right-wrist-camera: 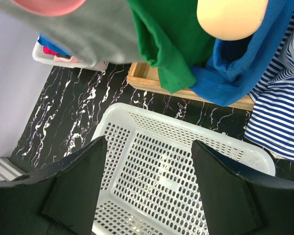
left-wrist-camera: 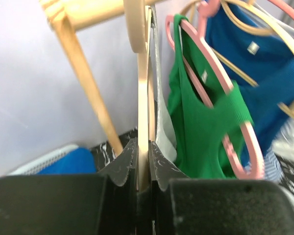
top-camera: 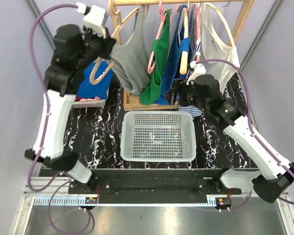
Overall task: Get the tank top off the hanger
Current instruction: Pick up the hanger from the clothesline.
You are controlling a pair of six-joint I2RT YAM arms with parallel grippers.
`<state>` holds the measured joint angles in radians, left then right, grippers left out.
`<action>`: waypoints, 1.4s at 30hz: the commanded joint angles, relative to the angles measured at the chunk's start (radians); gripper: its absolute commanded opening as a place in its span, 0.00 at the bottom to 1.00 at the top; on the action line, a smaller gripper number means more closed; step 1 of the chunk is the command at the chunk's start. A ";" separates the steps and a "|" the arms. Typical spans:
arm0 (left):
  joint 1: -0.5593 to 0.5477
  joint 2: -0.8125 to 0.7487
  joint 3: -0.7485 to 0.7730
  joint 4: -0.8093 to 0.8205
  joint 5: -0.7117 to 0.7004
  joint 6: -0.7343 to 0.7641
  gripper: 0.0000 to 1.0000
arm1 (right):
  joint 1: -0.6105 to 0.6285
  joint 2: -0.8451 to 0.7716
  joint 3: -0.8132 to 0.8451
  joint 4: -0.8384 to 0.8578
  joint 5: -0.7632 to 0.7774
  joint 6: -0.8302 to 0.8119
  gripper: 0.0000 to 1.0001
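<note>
A grey tank top [top-camera: 132,63] hangs on a pale wooden hanger [top-camera: 121,25] at the left end of the clothes rail. My left gripper [top-camera: 108,51] is shut on that hanger's lower arm. In the left wrist view the hanger [left-wrist-camera: 143,98] stands edge-on between the jaws of the left gripper [left-wrist-camera: 143,147], with the grey tank top [left-wrist-camera: 164,122] just to its right. My right gripper [top-camera: 179,90] is open and holds nothing. In the right wrist view the right gripper [right-wrist-camera: 148,143] hovers over the basket, below the grey tank top's hem [right-wrist-camera: 88,34].
A white perforated basket [top-camera: 125,137] sits mid-table below the wooden rack [top-camera: 245,19]. Green [top-camera: 159,58], blue [top-camera: 176,54], striped [right-wrist-camera: 279,112] and white [top-camera: 218,44] garments hang to the right on other hangers. A tray of folded clothes [top-camera: 93,88] lies at the left.
</note>
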<state>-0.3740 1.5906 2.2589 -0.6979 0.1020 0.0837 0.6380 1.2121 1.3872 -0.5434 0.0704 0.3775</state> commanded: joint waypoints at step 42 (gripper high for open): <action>0.001 -0.371 0.163 0.244 0.498 -0.068 0.00 | 0.009 -0.207 -0.020 0.112 0.060 -0.020 0.82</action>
<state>-0.3737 1.2358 2.4222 -0.5381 0.5217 0.0589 0.6392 1.0286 1.3731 -0.4679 0.0879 0.3660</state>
